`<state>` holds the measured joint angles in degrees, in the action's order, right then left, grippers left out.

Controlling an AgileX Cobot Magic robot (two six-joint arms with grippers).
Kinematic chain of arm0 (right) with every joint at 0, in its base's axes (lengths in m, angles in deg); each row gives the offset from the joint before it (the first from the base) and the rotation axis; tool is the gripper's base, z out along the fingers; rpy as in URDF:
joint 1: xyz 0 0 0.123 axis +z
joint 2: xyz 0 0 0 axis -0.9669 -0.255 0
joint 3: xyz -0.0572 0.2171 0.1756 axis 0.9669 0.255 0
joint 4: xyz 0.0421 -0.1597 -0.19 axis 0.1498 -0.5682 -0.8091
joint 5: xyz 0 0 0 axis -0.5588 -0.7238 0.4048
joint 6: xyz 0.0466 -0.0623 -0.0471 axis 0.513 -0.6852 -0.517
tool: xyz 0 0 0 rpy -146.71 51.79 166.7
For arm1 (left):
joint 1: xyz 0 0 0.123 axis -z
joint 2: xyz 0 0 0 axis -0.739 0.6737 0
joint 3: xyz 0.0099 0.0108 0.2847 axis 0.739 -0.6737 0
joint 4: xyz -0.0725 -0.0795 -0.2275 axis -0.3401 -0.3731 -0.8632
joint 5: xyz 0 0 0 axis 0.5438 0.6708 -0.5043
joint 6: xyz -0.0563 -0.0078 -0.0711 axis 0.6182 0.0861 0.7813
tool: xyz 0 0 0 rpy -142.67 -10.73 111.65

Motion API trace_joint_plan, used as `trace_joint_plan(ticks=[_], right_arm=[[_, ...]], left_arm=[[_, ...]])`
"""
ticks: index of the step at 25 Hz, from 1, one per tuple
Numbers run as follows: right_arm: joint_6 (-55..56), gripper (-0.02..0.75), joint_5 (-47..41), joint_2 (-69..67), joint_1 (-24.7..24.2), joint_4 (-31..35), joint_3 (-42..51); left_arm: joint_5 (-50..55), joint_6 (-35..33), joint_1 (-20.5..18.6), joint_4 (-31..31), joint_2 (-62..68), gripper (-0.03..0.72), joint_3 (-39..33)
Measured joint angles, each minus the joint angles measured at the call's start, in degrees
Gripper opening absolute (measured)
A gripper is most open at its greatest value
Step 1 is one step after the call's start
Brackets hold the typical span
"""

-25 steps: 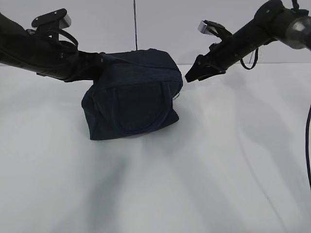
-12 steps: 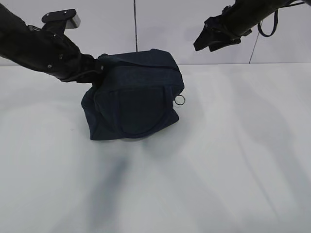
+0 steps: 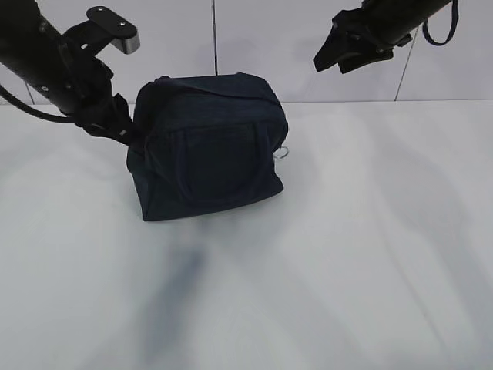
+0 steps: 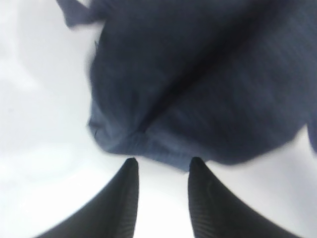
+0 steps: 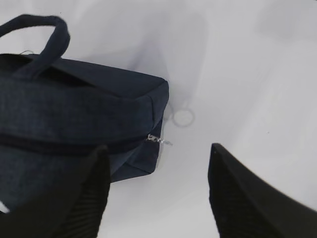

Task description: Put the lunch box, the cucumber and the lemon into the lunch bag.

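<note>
Two pincers free: left pincer [image 4: 161, 171] apart, just off lunch bag [image 3: 206, 146] left end, holding nothing; right pincer [image 5: 156, 183] wide apart, raised above bag's right end; bag zipped shut mid desk [image 3: 370, 254]; next likely withdraw without snagging fabric or zipper ring [image 5: 183, 117]

A plain white, matte table [image 3: 347, 254] fills the lower three quarters of my exterior view, meeting a pale wall along a line across the upper part of the frame. One thing rests directly on it: a boxy dark navy fabric lunch bag [image 3: 208, 158], left of centre, zipped shut, its loop handle lying flat against the facing side. Soft grey shadows fall across the tabletop below it.
</note>
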<state>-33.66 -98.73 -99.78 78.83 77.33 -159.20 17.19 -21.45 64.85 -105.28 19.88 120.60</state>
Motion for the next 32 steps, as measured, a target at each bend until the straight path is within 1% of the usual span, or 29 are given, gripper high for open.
trace_joint_plan(ticks=[2, 6, 8, 10, 17, 20, 22, 24, 30, 32], right_arm=[[0.11, 0.474, 0.01, 0.66, 0.09, 0.0, 0.14], [0.11, 0.474, -0.12, 2.6, 0.09, -0.41, 0.14], [0.33, 0.474, -0.12, 3.8, 0.09, -0.41, 0.14], [0.61, 0.474, -0.16, 5.17, 0.09, -0.53, 0.14], [3.1, 0.474, -0.37, 11.73, 0.09, -0.86, 2.19], [3.24, 0.474, -0.62, 16.14, 0.09, -0.98, 4.93], [3.28, 0.474, -0.62, 19.27, 0.09, -0.98, 7.11], [3.37, 0.474, -0.75, 22.73, 0.09, -1.51, 9.09], [3.37, 0.474, -1.1, 32.91, 0.12, -8.83, 13.8], [3.37, 0.474, -1.07, 36.25, 0.12, -10.17, 15.17]], left_arm=[[1.96, 0.0, 0.0, 6.66, 0.0, 0.249, 1.25], [4.47, 0.0, 0.0, 17.64, -1.42, 0.249, 2.88], [4.85, 0.0, 0.0, 21.18, -3.46, 0.251, 2.88], [5.47, 0.0, 0.0, 23.14, -6.19, 0.259, 3.01], [6.28, 3.79, 0.0, 23.44, -15.43, 0.267, 3.01], [6.86, 4.73, 0.0, 20.25, -19.71, 0.267, 3.01], [7.22, 6.77, 0.0, 17.32, -22.38, 0.267, 3.01], [7.63, 8.45, 0.0, 15.97, -25.0, 0.267, 3.01], [11.64, 11.48, 0.0, 15.32, -31.76, 0.267, 3.01], [13.26, 12.72, 0.0, 15.32, -33.96, 0.267, 3.01]])
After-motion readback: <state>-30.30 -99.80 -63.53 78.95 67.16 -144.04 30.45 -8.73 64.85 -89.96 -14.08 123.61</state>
